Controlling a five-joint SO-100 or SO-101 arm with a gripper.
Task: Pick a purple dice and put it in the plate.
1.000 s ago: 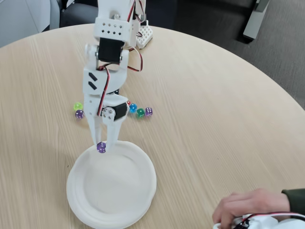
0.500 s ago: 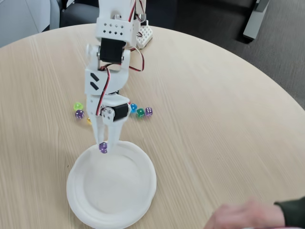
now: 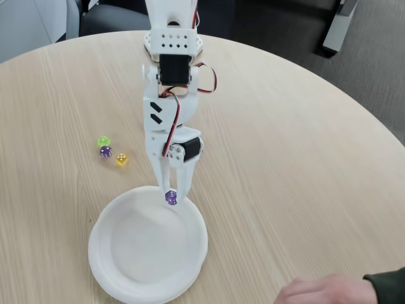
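Observation:
In the fixed view a small violet purple dice (image 3: pixel 171 197) with white pips sits pinched between the fingertips of my white gripper (image 3: pixel 171 197), which is shut on it. The dice hangs just over the far right rim of the round white plate (image 3: pixel 114 278), which lies near the front of the wooden table. The arm reaches down from the back of the table and points toward the plate.
Left of the arm lie a green die (image 3: pixel 103 141), a darker purple die (image 3: pixel 105 152) and a yellow die (image 3: pixel 121 159). A person's hand (image 3: pixel 319 291) and dark sleeve rest at the table's front right edge. A white block sits behind the arm's base.
The arm has swung right with the dice in the gripper, from the plate's far left rim to its far right rim. It now hides the dice that lay right of it. The hand shifted.

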